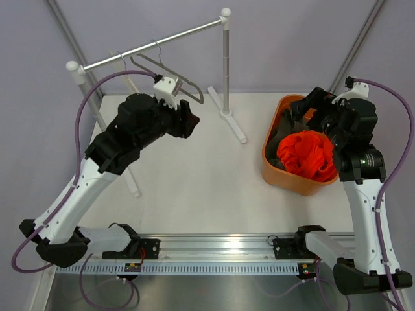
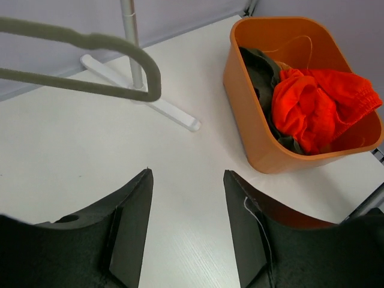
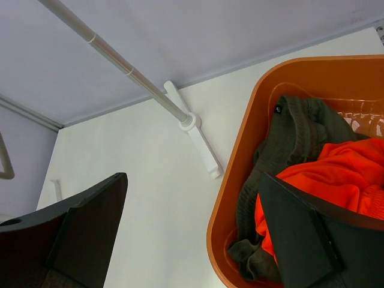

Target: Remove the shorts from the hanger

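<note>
the shorts (image 1: 306, 155) are bright orange, soft and crumpled in a heap, with a gathered waistband showing. they lie in an orange plastic bin (image 1: 272, 139), on top of a dark olive garment (image 2: 258, 72), and are off the hanger (image 2: 96, 41). the right gripper (image 3: 192, 180) hovers just above the bin with its fingers wide apart and nothing between them; the shorts are partly under its right finger. the left gripper (image 2: 187, 180) is half open and holds nothing. it is near the thin grey hanger, which hangs on the metal rail (image 1: 155, 44), well apart from the bin. the white table (image 1: 194, 181) carries the rack and the bin. the walls are pale lilac grey.
</note>
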Available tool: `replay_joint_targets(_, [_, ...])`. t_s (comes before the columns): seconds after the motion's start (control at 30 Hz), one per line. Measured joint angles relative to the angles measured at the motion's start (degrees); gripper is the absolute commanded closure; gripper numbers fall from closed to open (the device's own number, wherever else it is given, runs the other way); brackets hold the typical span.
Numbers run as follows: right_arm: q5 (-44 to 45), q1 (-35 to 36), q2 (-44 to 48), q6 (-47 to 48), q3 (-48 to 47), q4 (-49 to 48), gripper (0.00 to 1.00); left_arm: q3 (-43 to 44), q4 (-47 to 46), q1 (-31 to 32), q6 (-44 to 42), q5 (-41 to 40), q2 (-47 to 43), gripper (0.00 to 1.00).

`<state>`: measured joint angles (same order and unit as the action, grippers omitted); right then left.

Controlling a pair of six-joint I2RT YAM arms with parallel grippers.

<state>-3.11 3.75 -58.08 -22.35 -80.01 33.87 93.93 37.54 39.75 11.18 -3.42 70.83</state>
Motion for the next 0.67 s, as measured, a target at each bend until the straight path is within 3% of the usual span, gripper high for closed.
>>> replay_joint_targets(0.37, [-2.67, 0.00, 2.12, 0.00, 2.97, -2.95, 0.01, -18.36, -4.52, 1.90, -1.75, 2.71, -10.88, 0.45])
replay_joint_targets(0.67, [-4.04, 0.00, 2.14, -0.70, 4.63, -4.44, 0.01, -23.12, -5.20, 1.95, -1.70, 4.68, -13.68, 0.43])
